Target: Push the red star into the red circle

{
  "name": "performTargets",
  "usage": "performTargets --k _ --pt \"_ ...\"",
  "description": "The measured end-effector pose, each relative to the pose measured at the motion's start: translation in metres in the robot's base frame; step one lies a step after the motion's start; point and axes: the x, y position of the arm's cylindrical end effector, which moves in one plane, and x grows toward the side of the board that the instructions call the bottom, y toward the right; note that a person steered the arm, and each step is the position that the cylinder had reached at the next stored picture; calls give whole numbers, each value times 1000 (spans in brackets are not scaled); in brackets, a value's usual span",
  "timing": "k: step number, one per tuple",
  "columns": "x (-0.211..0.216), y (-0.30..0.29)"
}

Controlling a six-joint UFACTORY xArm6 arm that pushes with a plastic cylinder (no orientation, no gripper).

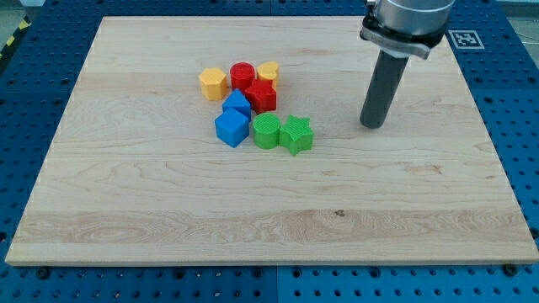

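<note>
The red star [262,95] lies in a cluster of blocks left of the board's middle. The red circle [242,76] sits just above and left of it, touching or nearly touching it. My tip [370,125] rests on the board well to the right of the cluster, roughly level with the green blocks and apart from every block.
A yellow hexagon-like block [212,83] lies left of the red circle, and a small yellow block [269,71] lies to its right. Two blue blocks [237,103] [232,128] sit below the red star. A green circle [267,132] and a green star [296,135] lie side by side.
</note>
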Motion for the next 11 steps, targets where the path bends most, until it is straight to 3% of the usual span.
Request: performTargets --k 1,2,6,7,10,11 --pt "-68 1" --pt "-77 -41" --pt "-43 -73" --pt "-4 -79" --pt "-31 -186" --pt "-41 -190"
